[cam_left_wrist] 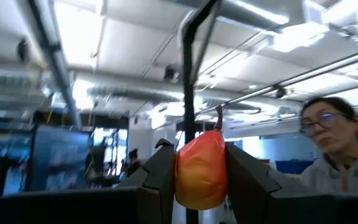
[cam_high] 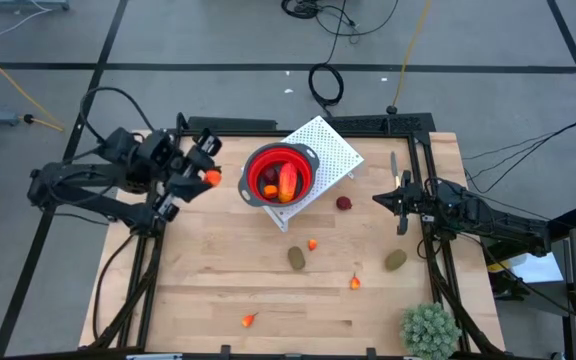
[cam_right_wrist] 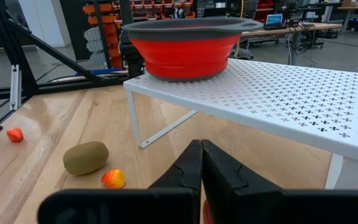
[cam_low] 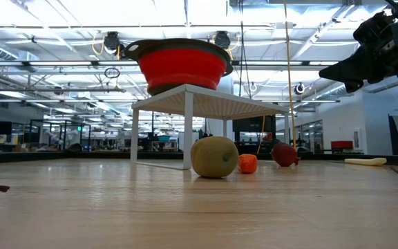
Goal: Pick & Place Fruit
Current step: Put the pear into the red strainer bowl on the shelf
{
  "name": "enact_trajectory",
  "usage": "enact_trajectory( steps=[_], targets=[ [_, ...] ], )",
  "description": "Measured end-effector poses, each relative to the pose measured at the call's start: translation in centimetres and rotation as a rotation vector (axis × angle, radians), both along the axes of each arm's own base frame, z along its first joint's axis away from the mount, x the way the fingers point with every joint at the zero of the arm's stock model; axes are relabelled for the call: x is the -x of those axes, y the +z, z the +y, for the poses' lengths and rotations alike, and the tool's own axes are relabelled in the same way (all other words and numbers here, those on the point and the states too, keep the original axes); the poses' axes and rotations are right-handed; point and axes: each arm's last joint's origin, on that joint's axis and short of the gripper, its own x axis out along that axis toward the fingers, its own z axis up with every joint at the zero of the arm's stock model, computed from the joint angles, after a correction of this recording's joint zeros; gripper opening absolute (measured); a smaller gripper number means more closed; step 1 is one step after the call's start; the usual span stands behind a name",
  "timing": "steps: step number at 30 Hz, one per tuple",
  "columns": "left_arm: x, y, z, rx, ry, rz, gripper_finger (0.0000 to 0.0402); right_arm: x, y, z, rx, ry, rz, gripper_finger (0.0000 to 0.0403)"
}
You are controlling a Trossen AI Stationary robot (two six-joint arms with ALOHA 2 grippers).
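High view, near edge of table (cam_high: 198, 300) first: spiky green plant (cam_high: 429, 329) at right corner; small orange piece (cam_high: 249, 320) near front edge. Mid-table: two brown-green ovals (cam_high: 296, 258) (cam_high: 395, 260), two orange bits (cam_high: 312, 244) (cam_high: 355, 283). Dark red ball (cam_high: 344, 203) beside white perforated stand (cam_high: 333, 150). Red bowl (cam_high: 279, 172) on stand held fruit. Right gripper (cam_high: 400, 195) at right edge, fingers together, empty. Left gripper (cam_high: 208, 177) raised left of bowl, clamped on orange-red fruit (cam_left_wrist: 201, 168).
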Motion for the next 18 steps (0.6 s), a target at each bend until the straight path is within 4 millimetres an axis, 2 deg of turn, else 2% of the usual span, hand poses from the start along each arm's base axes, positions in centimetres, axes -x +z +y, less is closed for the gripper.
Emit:
enact_trajectory(
  steps=[9, 18],
  targets=[
    [-3.0, -1.1, -1.6, -0.179, -0.061, -0.168, 0.0111, 0.0, 0.0, 0.0, 0.000, 0.000, 0.000, 0.0000],
    [-6.2, -3.6, -3.2, -0.379, -0.090, -0.211, 0.0111, 0.0, 0.0, 0.0, 0.000, 0.000, 0.000, 0.0000]
  ],
)
